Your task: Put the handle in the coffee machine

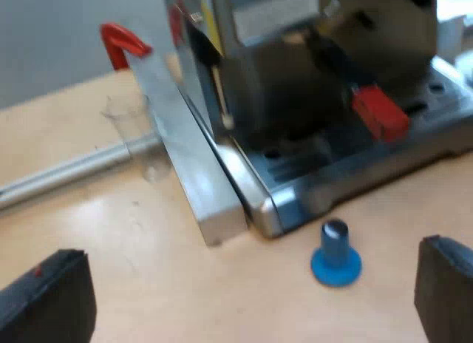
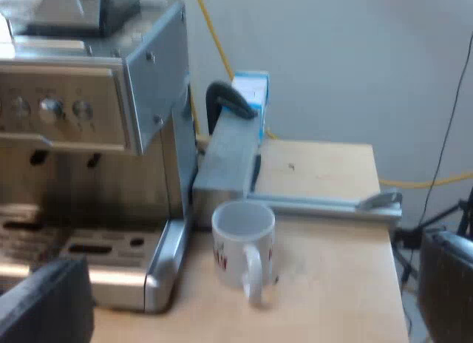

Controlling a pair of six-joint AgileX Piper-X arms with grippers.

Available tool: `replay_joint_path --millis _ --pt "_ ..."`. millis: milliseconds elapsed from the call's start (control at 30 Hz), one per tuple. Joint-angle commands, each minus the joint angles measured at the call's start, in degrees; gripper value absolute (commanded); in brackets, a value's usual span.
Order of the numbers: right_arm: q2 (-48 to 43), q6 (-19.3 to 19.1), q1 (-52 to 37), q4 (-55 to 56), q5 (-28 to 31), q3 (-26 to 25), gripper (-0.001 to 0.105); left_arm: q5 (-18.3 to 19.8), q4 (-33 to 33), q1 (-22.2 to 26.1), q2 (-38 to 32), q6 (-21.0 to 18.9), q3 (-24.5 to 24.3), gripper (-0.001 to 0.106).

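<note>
"Clutter around the left end effector (image 1: 251,262)?"

"Its fingers are spread wide above the worktop (image 1: 148,269), holding nothing. Beyond them come a red clamp (image 1: 122,43), what looks like a clear measuring glass (image 1: 133,128) beside a metal rail (image 1: 66,177), then a metal block (image 1: 196,173) set against the espresso machine (image 1: 295,84). A blue tamper (image 1: 336,254) stands upright on the worktop just before a corner of the drip tray (image 1: 355,165), between the fingers and the machine."

"Where is the holder?"

"Its dark handle (image 1: 369,105) juts from the machine's front above the drip tray, red end outward."

"And the right end effector (image 2: 251,284)?"

"Wide open too, and empty. A white mug (image 2: 240,239) stands on the worktop between it and the metal block, close to the machine's corner. Farther off, a black clamp (image 2: 229,99) and a blue-and-white box (image 2: 253,88) sit near the wall."
</note>
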Motion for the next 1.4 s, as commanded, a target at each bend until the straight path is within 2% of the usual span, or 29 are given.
replay_joint_path --millis 33,200,367,467,600,667,733,800,933,1133,1400 --pt "-2.2 -0.2 -0.1 5.4 -1.5 -0.9 0.090 0.4 1.6 0.2 -7.7 0.9 -0.1 0.088" --pt "-2.4 -0.7 -0.1 8.0 -9.7 -0.3 0.090 0.4 1.1 0.2 -7.7 0.9 0.3 0.088" --pt "-2.4 -0.7 -0.1 4.8 -9.1 1.7 0.090 -0.7 -1.3 0.2 -7.7 0.9 1.9 0.088" --pt "-2.2 -0.7 -0.1 2.0 -8.8 3.6 0.090 -2.0 -5.4 0.2 -7.7 0.5 4.1 0.088" --pt "-2.2 -0.4 -0.1 -6.3 -8.8 9.9 0.090 -2.7 -13.7 0.2 -7.7 -2.4 7.4 0.088" --pt "-2.2 1.3 -0.1 -9.3 -8.3 13.1 0.090 -2.7 -17.3 0.2 -7.7 -4.0 8.5 0.088" --pt "-2.2 4.8 -0.1 -12.4 -5.7 16.6 0.090 -2.7 -20.5 0.2 -7.7 -4.0 9.5 0.088" --pt "-2.2 6.2 -0.1 -13.5 -4.0 18.4 0.090 -2.7 -22.0 0.2 -7.7 -4.0 10.5 0.088" --pt "-2.1 7.1 -0.1 -15.5 -2.6 24.6 0.090 -2.7 -22.4 0.2 -7.7 -4.0 12.5 0.088" --pt "-2.1 7.2 -0.1 -15.6 -2.7 30.5 0.090 -2.7 -22.4 0.2 -7.6 -4.0 16.9 0.088" --pt "-2.0 8.5 -0.1 -16.4 -2.8 33.1 0.090 -2.4 -21.9 0.2 -7.6 -4.0 21.7 0.088"
